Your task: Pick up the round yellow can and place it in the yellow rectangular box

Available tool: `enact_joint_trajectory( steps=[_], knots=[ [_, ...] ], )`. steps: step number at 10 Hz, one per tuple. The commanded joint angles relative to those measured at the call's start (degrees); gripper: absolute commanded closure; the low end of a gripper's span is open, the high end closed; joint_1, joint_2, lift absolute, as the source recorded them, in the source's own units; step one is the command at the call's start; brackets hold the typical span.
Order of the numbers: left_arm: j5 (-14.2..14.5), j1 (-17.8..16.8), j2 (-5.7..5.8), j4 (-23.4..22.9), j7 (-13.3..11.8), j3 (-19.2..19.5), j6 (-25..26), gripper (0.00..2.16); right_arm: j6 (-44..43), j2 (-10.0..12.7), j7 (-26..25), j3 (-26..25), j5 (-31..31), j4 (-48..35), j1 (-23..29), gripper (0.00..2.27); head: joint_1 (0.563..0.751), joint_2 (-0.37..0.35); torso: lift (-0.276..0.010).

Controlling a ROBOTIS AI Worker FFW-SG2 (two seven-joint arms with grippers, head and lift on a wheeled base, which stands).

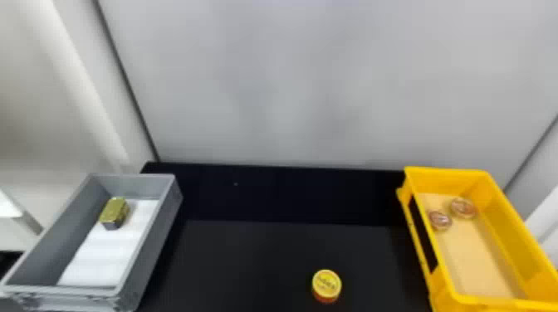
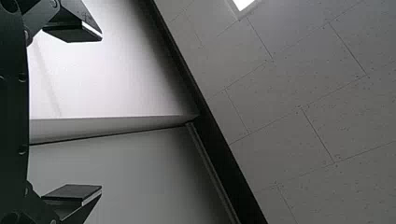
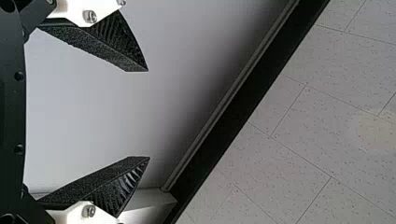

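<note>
1. Wall, smooth and pale grey (image 1: 311, 83), rises behind the work area in the head view.
2. The wide, flat black table (image 1: 249, 265) stretches in front of it and carries two boxes and a can.
3. The yellow rectangular plastic box (image 1: 500, 226) sits at the right side of the table, and the grey rectangular plastic box (image 1: 160, 236) at the left. The yellow one has a tan bottom; the grey one has a white lining over part of its bottom.
4. The round yellow can (image 1: 326, 284), with a yellow top, dark lettering and a red lower side, lies well apart from both black two-fingered grippers. It stands upright on the bare table between the boxes, nearer the yellow one and outside it, touching neither.
5. The right gripper (image 3: 148, 114) has its fingers spread wide, released, with nothing between them; its fingertips touch nothing.
6. The left gripper (image 2: 101, 112) is likewise released, its flat fingers far apart, holding and touching nothing.
7. A small green-gold block with a dark side (image 1: 113, 210) rests in the grey box, toward the far end, partly beside the white lining.
8. Two small round reddish-brown pieces (image 1: 463, 207) lie near each other in the far part of the yellow box.
</note>
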Motion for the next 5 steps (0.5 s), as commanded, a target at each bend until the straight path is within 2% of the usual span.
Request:
enact_joint_trajectory(
  steps=[1,5],
  knots=[
    [0.0,-0.09,0.12,-0.14,0.0,-0.01,0.0,0.13,-0.02,0.0,0.0,0.02,-0.08,0.05,-0.08,0.12,0.663,0.054,-0.01],
    [0.0,-0.01,0.12,-0.14,0.0,-0.01,0.0,0.13,1.22,0.09,-0.18,-0.24,-1.49,0.49,0.19,0.12,0.663,0.054,-0.01]
  ],
)
